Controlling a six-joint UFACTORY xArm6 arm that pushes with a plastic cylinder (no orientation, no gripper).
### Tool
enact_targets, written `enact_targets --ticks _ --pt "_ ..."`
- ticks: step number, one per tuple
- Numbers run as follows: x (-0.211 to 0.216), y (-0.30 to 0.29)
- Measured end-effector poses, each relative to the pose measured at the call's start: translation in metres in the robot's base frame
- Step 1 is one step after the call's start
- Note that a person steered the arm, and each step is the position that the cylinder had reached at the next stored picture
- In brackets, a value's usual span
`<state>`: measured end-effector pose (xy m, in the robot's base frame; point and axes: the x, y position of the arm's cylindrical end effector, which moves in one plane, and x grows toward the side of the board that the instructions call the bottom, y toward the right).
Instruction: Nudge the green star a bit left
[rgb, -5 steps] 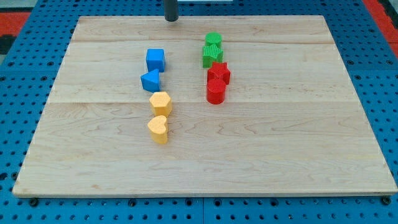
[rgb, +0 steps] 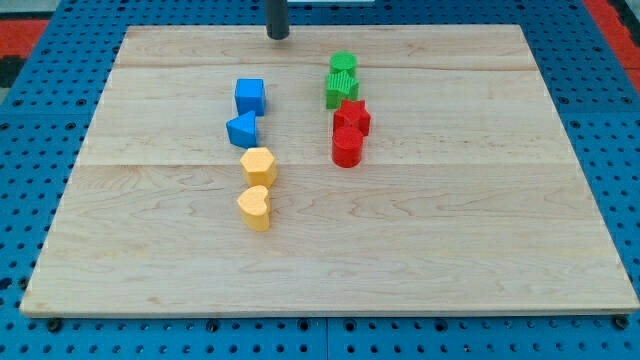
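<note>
The green star (rgb: 341, 91) sits on the wooden board (rgb: 450, 230), right of centre near the view's top. It touches a green cylinder (rgb: 343, 63) just above it and the red star (rgb: 351, 117) just below it. My tip (rgb: 277, 36) is at the board's top edge, up and to the left of the green star, well apart from every block.
A red round block (rgb: 346, 147) sits below the red star. To the left stand a blue cube (rgb: 250, 96), a blue triangle (rgb: 243, 129), a yellow hexagon-like block (rgb: 259, 164) and a yellow heart (rgb: 255, 207) in a column.
My tip has shifted very slightly down and to the right. No block has moved.
</note>
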<state>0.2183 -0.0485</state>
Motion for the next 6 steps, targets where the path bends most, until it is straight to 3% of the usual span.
enact_targets --ticks 1,2,3,4,6 --pt "0.002 0.103" --pt "0.040 0.210" --pt "0.081 0.168" --pt "0.086 0.126" --pt "0.111 0.100"
